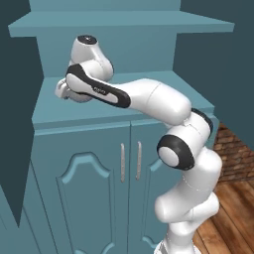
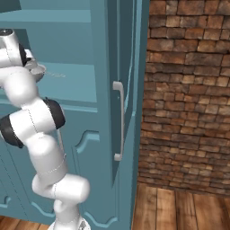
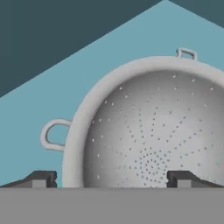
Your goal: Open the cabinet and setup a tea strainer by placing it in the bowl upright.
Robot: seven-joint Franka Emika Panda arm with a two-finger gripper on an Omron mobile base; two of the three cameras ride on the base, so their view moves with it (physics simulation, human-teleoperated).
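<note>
Cabinet is already open: in the right base view its door stands swung out edge-on w/ the long bar handle facing you, and in the left base view the arm reaches in over the bare teal shelf.

You're in the pick step now, on approach to the tea strainer. Hand view has it directly ahead of the gripper, very close: pale perforated bowl shape w/ a rim and two small loop handles, one just ahead of the left fingertip, one at the far rim. It sits on the shelf. Its concave side faces the camera, so it may be tilted; can't confirm.

Gripper is spread wide, nothing held. The left tip sits outside the rim, the right tip over the inside of the strainer, so the jaws straddle the near-left wall.

Next, as I judge it: ease fwd until the rim wall is btwn the pads, then close on it. Thin curved wall, so a slip or a nudge is the risk.

I can't place the bowl from these views; find it before you lift away.
</note>
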